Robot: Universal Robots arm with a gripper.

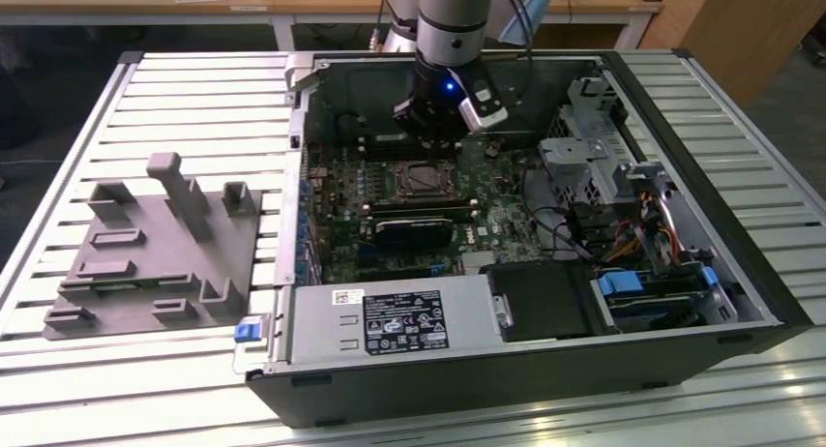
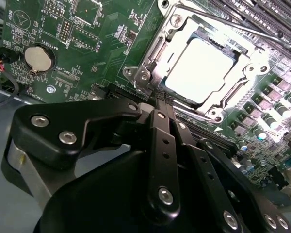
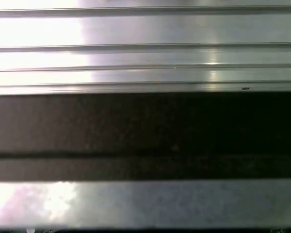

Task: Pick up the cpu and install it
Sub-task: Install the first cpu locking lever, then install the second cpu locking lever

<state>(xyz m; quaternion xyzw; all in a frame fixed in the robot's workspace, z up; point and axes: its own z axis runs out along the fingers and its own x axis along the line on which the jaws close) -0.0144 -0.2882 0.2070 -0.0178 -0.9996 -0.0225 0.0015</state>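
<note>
CPU work takes place inside a large black computer case (image 1: 543,370), lying open on its side across the ribbed metal desk (image 1: 193,79) and filling the half toward the exterior view's right edge. Beside it, toward the desk's edge at the exterior view's left, sits a grey plastic holder block (image 1: 155,249) with several upright posts and shallow pockets. Within the case, a grey power supply box (image 1: 387,323) lies along the near wall, and a metal drive cage (image 1: 587,162) with bundled cables stands by the wall at the exterior view's right. A green motherboard (image 1: 342,205) covers the case floor. The robot arm (image 1: 452,21) comes down from above near the case's far wall, and its black end effector (image 1: 430,128) hangs just above the board, close over the socket. In the second wrist view the end effector's (image 2: 157,104) fingers (image 2: 161,145) lie pressed together, holding nothing. Just past their tips is the socket frame (image 2: 148,73) with its metal bracket, and the cpu (image 2: 201,70) lies flat inside it, its pale top brightly lit. A round coin battery (image 2: 39,58) sits on the board well apart from the socket.
</note>
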